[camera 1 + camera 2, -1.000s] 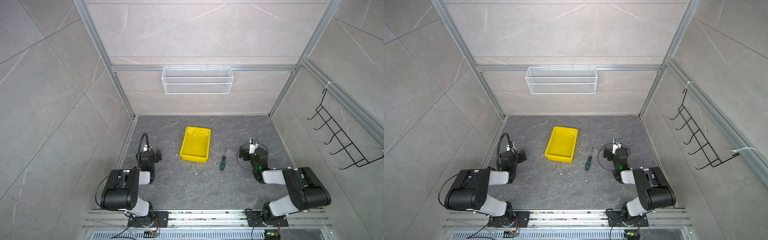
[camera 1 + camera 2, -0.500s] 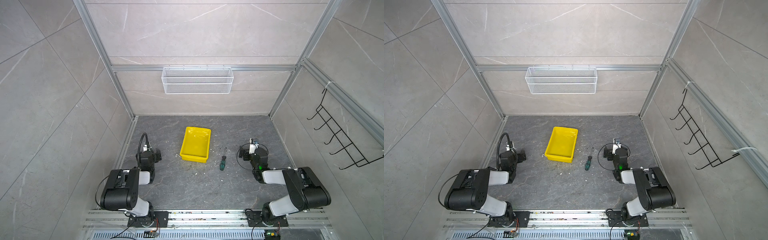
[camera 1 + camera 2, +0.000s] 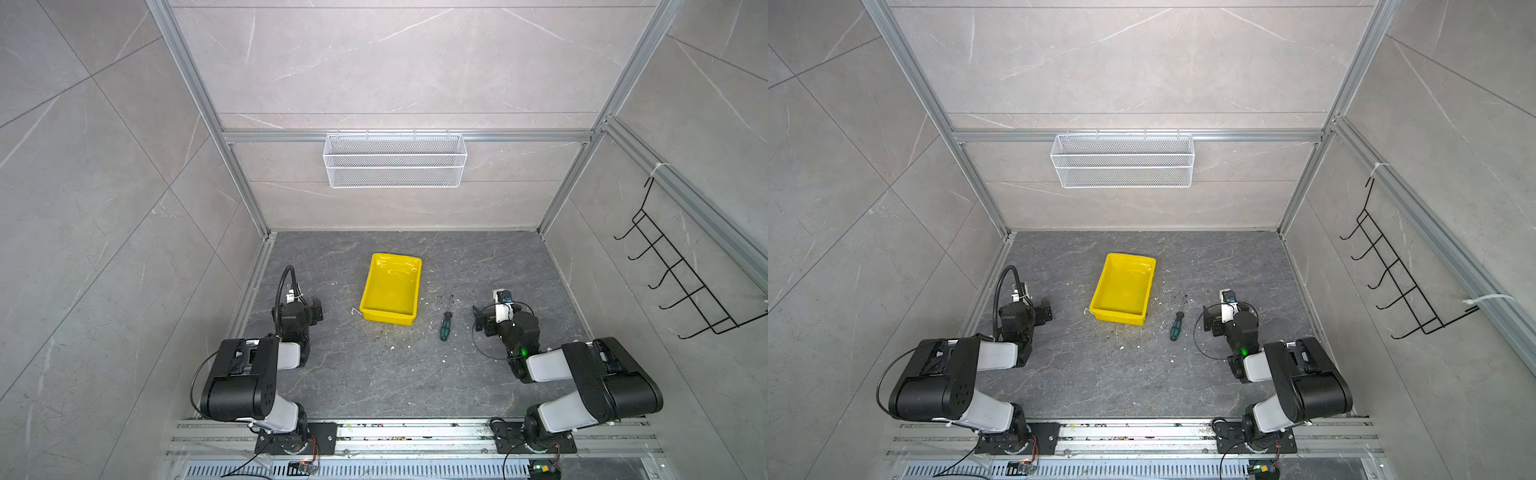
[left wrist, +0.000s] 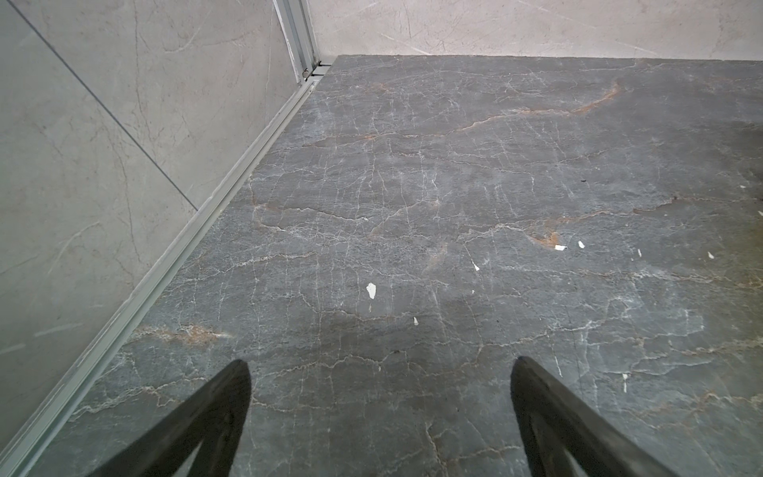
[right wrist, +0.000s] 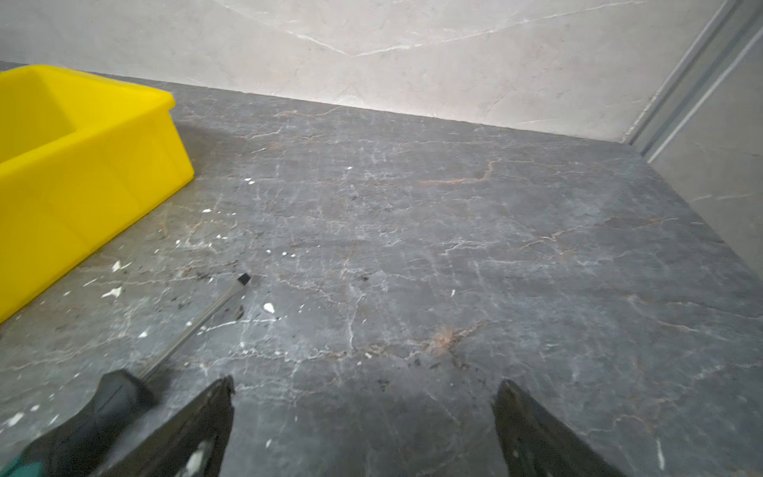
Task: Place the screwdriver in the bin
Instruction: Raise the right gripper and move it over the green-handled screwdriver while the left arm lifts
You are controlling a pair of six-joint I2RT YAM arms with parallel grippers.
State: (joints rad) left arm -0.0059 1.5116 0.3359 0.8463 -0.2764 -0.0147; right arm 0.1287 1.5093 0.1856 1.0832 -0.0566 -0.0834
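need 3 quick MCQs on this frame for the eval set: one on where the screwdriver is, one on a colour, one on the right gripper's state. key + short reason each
1. Where is the screwdriver relative to the bin?
A. Inside it
B. On the table outside it, between it and the right gripper
C. Propped across its rim

2. What colour is the bin?
A. Yellow
B. White
C. Blue

3. What is the right gripper's state?
A. Shut on the screwdriver
B. Shut, holding nothing
C. Open, holding nothing

Key:
1 B: both top views show it lying flat on the table beside the bin.
2 A: its walls are bright yellow in every view that shows it.
3 C: the right wrist view shows the jaws wide apart with only bare table between them.
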